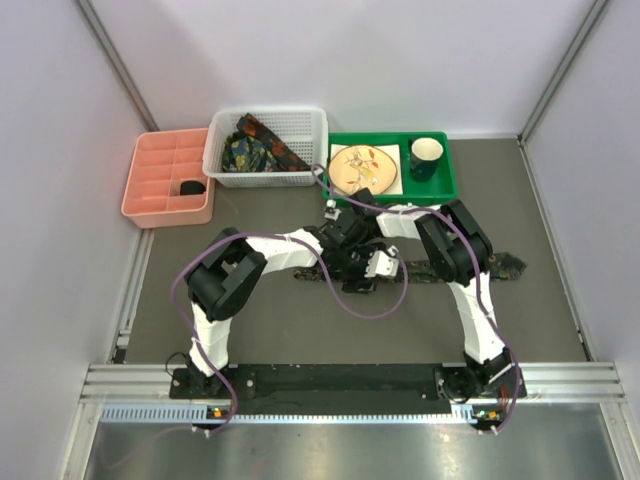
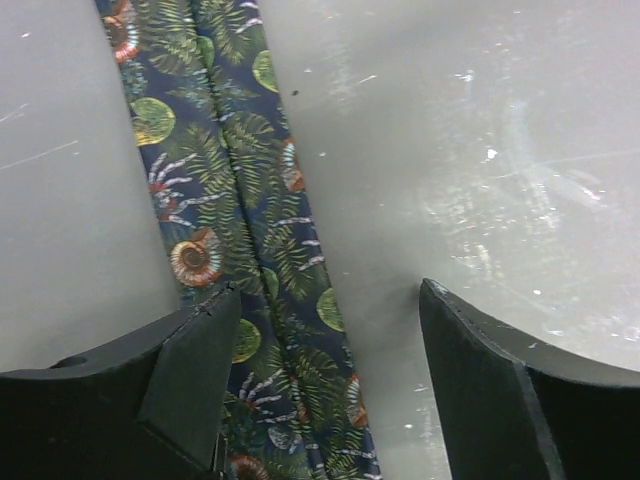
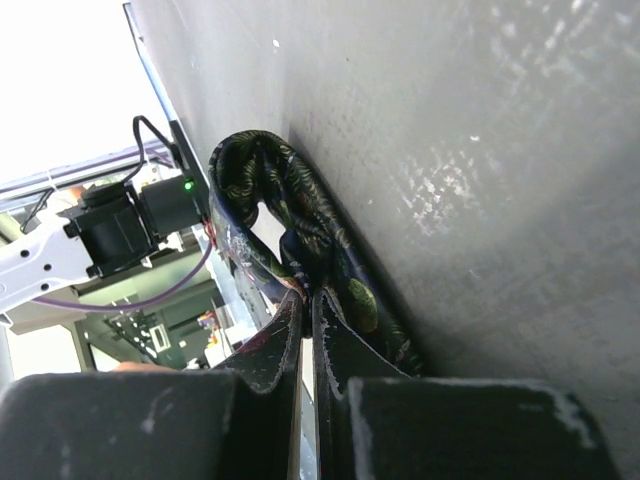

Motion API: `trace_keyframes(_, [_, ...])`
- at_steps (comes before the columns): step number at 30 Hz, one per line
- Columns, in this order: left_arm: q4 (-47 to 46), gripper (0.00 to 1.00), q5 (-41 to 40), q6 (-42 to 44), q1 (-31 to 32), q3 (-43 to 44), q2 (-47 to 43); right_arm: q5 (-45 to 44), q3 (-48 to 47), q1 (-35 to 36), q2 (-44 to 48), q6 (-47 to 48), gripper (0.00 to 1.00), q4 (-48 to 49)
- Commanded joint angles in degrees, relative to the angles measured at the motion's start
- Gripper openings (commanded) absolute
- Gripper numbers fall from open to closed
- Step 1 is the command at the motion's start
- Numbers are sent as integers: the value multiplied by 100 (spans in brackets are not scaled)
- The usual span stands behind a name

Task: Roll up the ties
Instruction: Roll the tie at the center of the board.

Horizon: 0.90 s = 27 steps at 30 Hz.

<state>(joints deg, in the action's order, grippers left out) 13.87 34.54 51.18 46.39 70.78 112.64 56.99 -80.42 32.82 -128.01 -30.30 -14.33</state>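
A dark tie with a green and orange print (image 1: 505,266) lies flat across the middle of the grey table, mostly hidden by both arms. In the left wrist view the tie (image 2: 230,180) runs as a folded strip from top left to bottom centre. My left gripper (image 2: 325,345) is open just above it, with the strip next to its left finger (image 2: 190,370). My right gripper (image 3: 308,300) is shut on a curled loop of the tie (image 3: 290,215) raised off the table. In the top view both grippers, left (image 1: 348,262) and right (image 1: 374,268), meet over the tie's left part.
A white basket (image 1: 222,150) at the back holds more ties (image 1: 262,146). A pink compartment tray (image 1: 160,165) with a small black object (image 1: 192,187) stands to its left. A green tray (image 1: 445,186) with a plate (image 1: 363,168) and a cup (image 1: 426,157) stands to its right. Purple cables (image 1: 385,305) loop by the arms.
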Motion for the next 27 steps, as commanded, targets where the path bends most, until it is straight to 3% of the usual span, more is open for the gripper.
trace_keyframes(1, [-517, 76, -1160, 156, -262, -38, 100, 181, -44, 49, -5, -2, 0, -316])
trace_keyframes(7, [-447, 72, -1362, 164, -271, -56, 249, 172, -61, 58, -5, -19, 0, -325])
trace_keyframes(15, [-113, 51, -1354, 428, -262, -65, 311, 163, -61, 49, 12, -19, 0, -334])
trace_keyframes(27, [2, 34, -1257, 508, -174, -276, 144, 172, -44, 67, 144, -11, 0, -325])
